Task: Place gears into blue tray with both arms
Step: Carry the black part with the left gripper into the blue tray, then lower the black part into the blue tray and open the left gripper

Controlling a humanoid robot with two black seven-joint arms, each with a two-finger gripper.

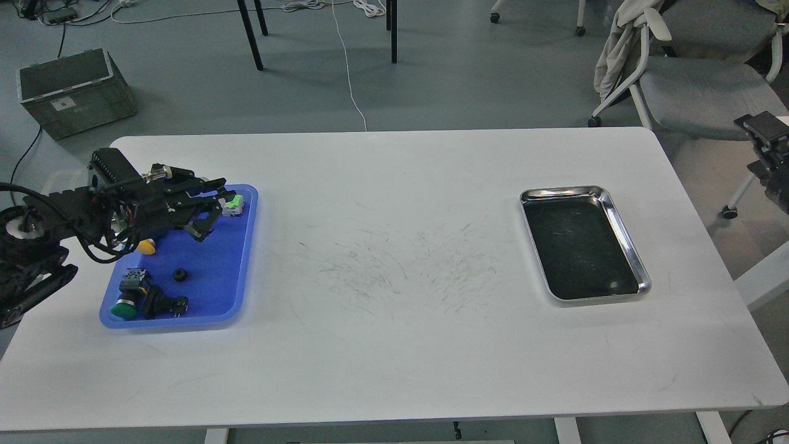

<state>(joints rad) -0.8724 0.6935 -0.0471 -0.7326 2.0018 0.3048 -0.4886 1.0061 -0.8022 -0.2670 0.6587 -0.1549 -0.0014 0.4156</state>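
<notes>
The white table [394, 265] carries two trays well apart: the steel tray [582, 243] on the right, which shows only a dark scratched bottom and one small speck near its near rim that I cannot identify, and the blue tray [237, 271] on the left, where the work is. The left arm reaches in over the blue tray's far half, and its left gripper [212, 206] hangs there with fingers spread and nothing visibly between them. One gear [180, 275] lies on the tray floor just in front of it, so this looks like the moment after a drop; the sound course is to lift straight up and back without brushing the green-capped button [232, 203] beside the fingertips or nudging the gear. The second gear is not to be found: it may lie under the arm, or be that speck. The right gripper is at the right edge of view. The yellow cap [146, 247] is half hidden by the arm, and the green button [126, 306] and black button [161, 303] at the near end are too dark to read in detail.
</notes>
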